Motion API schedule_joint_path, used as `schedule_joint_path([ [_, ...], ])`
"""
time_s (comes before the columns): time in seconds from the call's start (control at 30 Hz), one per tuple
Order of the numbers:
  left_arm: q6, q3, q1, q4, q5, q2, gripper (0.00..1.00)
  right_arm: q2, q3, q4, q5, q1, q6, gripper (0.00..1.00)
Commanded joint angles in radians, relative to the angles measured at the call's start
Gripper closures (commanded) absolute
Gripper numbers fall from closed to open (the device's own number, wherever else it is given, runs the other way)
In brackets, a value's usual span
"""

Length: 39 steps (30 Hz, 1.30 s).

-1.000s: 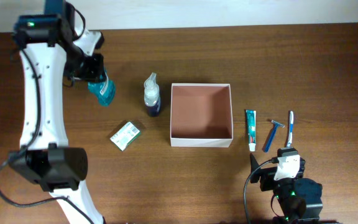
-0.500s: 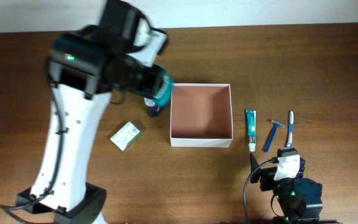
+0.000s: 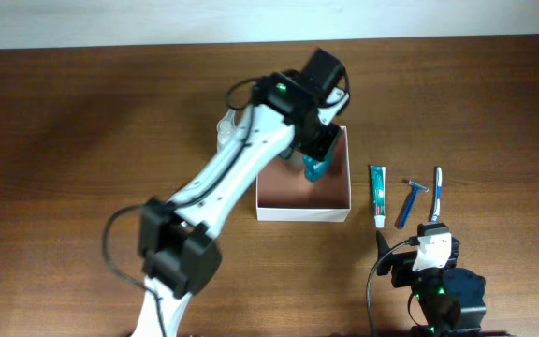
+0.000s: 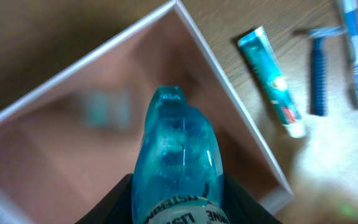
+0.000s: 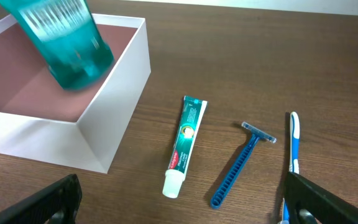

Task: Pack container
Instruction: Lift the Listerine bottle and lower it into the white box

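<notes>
Motion-blurred, top cut off: teal bottle (image 5: 73,46).

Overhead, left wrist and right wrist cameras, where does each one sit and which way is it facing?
Overhead: above the table, looking straight down; left arm reaches over the container.
Left wrist: on that arm, facing down into the container; left gripper clamps a teal bottle.
Right wrist: low, facing forward across the table; right gripper fingers at the bottom corners.
Shared: all show container, bottle, toothpaste.
</notes>
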Motion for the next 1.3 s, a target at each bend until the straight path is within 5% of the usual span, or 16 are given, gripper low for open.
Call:
schedule_joint_path([
  [0.0, 0.027, 0.013, -0.011, 0.057, -0.004, 0.038, 0.99, -0.006, -0.006, 0.003, -0.002, -0.007, 0.005, 0.01],
  [0.13, 0.089, 0.013, -0.019, 0.085, -0.001, 0.076, 0.98, -0.006, -0.006, 0.003, -0.002, -0.007, 0.005, 0.01],
  [0.2, 0.116, 0.013, -0.026, 0.085, -0.003, 0.077, 0.88, -0.006, -0.006, 0.003, -0.002, -0.007, 0.005, 0.01],
  [0.33, 0.119, 0.041, -0.034, 0.056, -0.011, 0.076, 0.01, -0.006, -0.006, 0.003, -0.002, -0.007, 0.005, 0.01],
  [0.8, 0.104, 0.54, 0.008, -0.474, -0.077, 0.076, 0.01, -0.006, -0.006, 0.003, -0.002, -0.007, 0.005, 0.01],
  [1.27, 0.091, 0.445, 0.298, -0.478, -0.086, 0.022, 0.01, -0.006, -0.006, 0.003, -0.002, -0.007, 0.005, 0.01],
])
